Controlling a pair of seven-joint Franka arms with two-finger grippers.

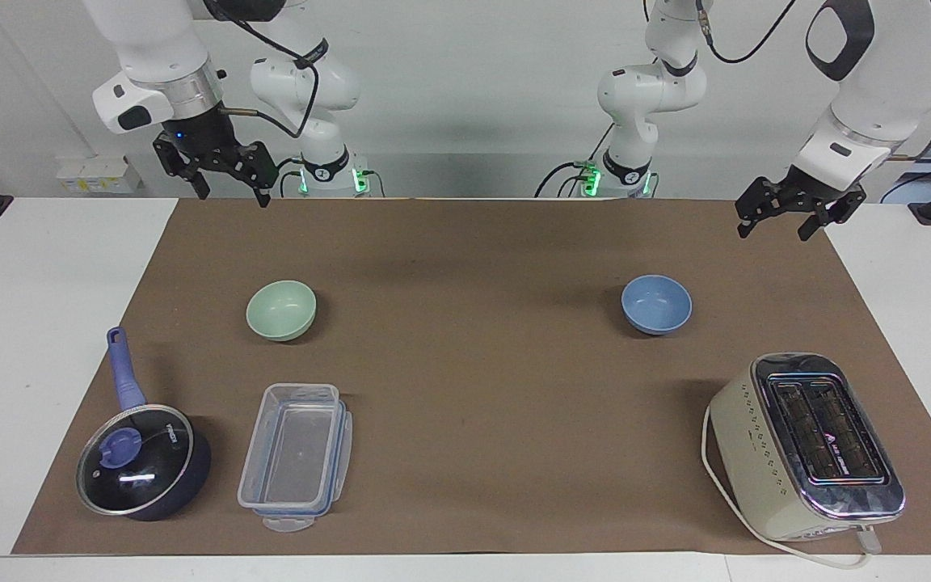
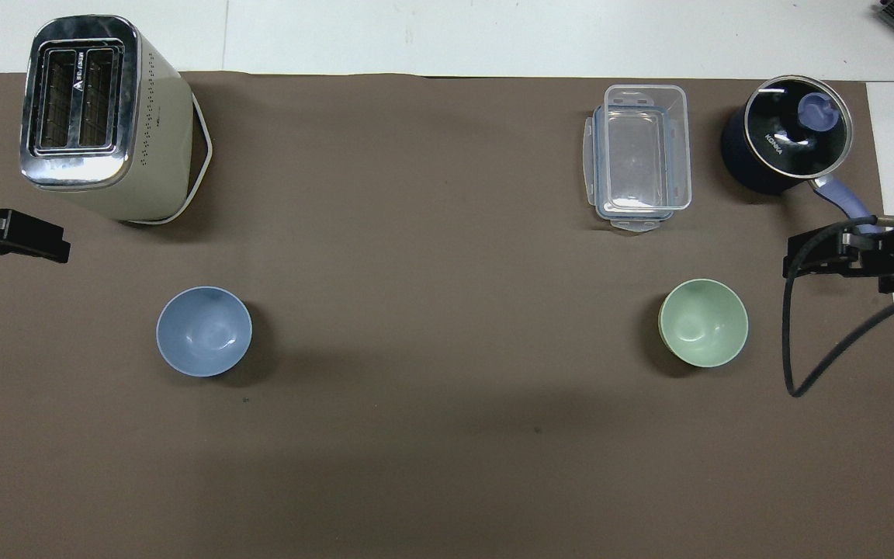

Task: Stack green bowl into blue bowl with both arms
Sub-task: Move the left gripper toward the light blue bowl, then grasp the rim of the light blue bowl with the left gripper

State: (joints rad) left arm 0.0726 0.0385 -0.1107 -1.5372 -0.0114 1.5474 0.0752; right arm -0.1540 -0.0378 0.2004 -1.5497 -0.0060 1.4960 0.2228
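The pale green bowl (image 1: 281, 309) (image 2: 703, 322) sits upright on the brown mat toward the right arm's end of the table. The light blue bowl (image 1: 656, 303) (image 2: 203, 331) stands upright toward the left arm's end, level with the green one and well apart from it. Both bowls are empty. My right gripper (image 1: 231, 192) hangs open in the air over the mat's edge at its own end, holding nothing. My left gripper (image 1: 774, 230) hangs open over the mat's edge at its own end, also holding nothing. Neither gripper touches a bowl.
A cream toaster (image 1: 805, 440) (image 2: 98, 116) stands farther from the robots than the blue bowl. A clear lidded plastic box (image 1: 296, 453) (image 2: 639, 155) and a dark blue lidded saucepan (image 1: 142, 461) (image 2: 784, 144) lie farther out than the green bowl.
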